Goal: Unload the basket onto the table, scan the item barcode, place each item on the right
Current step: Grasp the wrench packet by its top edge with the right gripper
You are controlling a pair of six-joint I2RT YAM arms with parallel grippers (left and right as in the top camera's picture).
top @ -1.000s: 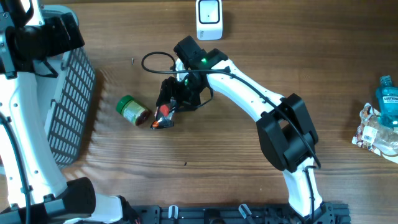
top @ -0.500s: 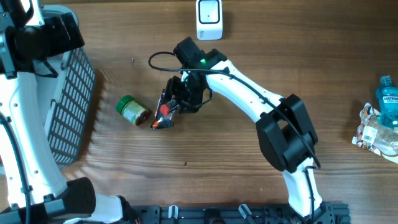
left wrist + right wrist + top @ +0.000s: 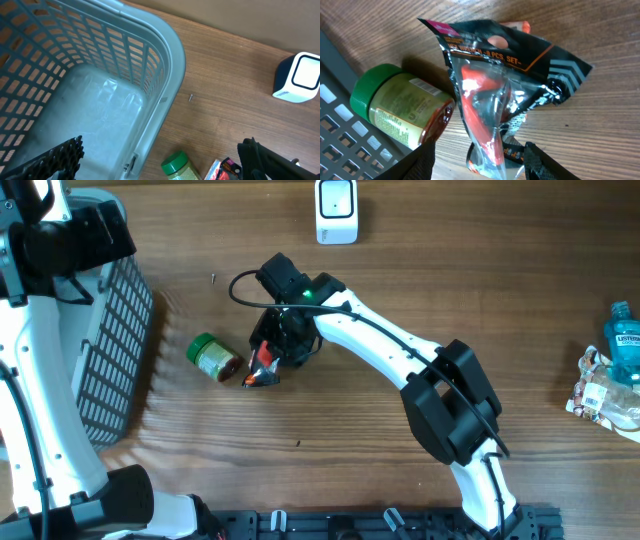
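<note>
Black plastic packet (image 3: pixel 490 100) holding an orange tool lies on the wooden table (image 3: pixel 450 270), between the right gripper's (image 3: pixel 482 161) parted jaws. A pale blue lattice basket (image 3: pixel 170 50) sits under the left gripper (image 3: pixel 160 157), whose jaws are spread wide. A green-lidded jar (image 3: pixel 213 357) lies just beside the packet, and a white scanner (image 3: pixel 336 210) stands well apart.

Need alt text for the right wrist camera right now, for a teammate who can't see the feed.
A black-and-orange bagged item lies on the wooden table, with the open right gripper straddling its lower end. A green-lidded jar lies on its side beside it, with the basket grid at the lower left.
</note>
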